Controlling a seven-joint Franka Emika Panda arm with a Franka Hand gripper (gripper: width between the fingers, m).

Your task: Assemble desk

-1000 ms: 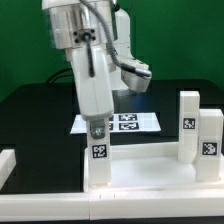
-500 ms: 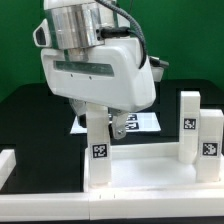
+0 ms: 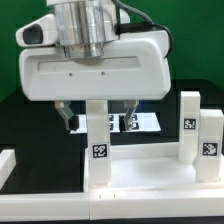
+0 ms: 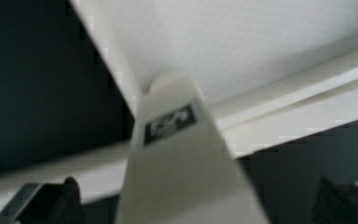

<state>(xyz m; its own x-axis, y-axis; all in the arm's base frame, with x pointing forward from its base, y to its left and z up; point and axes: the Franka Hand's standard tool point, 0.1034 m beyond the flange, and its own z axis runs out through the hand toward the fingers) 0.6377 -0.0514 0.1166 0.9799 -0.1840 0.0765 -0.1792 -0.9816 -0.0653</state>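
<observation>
A white desk leg (image 3: pixel 97 145) with a square tag stands upright at the near left corner of the flat white tabletop (image 3: pixel 150 168). My gripper (image 3: pixel 97 120) hangs right over that leg, open wide. One finger (image 3: pixel 65 116) stands off each side of it with a gap. In the wrist view the same leg (image 4: pixel 179 165) runs up between the two dark fingertips (image 4: pixel 51 205), touching neither. Two more tagged legs (image 3: pixel 187 124) (image 3: pixel 209 143) stand upright at the tabletop's side on the exterior view's right.
The marker board (image 3: pixel 145 122) lies flat on the black table behind the tabletop. A white block (image 3: pixel 6 163) shows at the edge on the exterior view's left. A green wall closes the back.
The gripper has turned about the leg and opened, letting go of the leg's top. The hand now faces the camera broadside. The leg has stayed upright in place.
</observation>
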